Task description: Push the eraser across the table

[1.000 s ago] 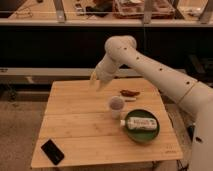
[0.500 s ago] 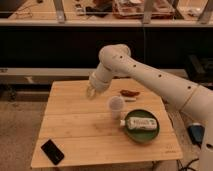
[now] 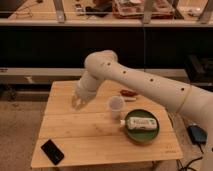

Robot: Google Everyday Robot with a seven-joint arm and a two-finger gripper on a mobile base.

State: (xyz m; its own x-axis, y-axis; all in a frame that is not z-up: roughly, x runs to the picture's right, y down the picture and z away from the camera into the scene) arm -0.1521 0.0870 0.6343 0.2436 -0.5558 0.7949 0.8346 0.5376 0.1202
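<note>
The eraser [image 3: 52, 151], a flat black slab, lies at the front left corner of the light wooden table [image 3: 90, 135], turned at an angle. My white arm reaches in from the right and bends down over the table's left half. My gripper [image 3: 77, 102] hangs above the planks toward the back left, well behind the eraser and apart from it.
A white cup [image 3: 116, 106] stands near the table's middle. A green plate [image 3: 145, 135] with a white-labelled bottle [image 3: 141, 123] sits at the right. A small dark reddish-brown object [image 3: 128, 93] lies at the back right. A dark shelf unit stands behind the table.
My arm has swung left; the gripper has moved from above the table's back centre toward the back left, no nearer the surface. The eraser has not moved.
</note>
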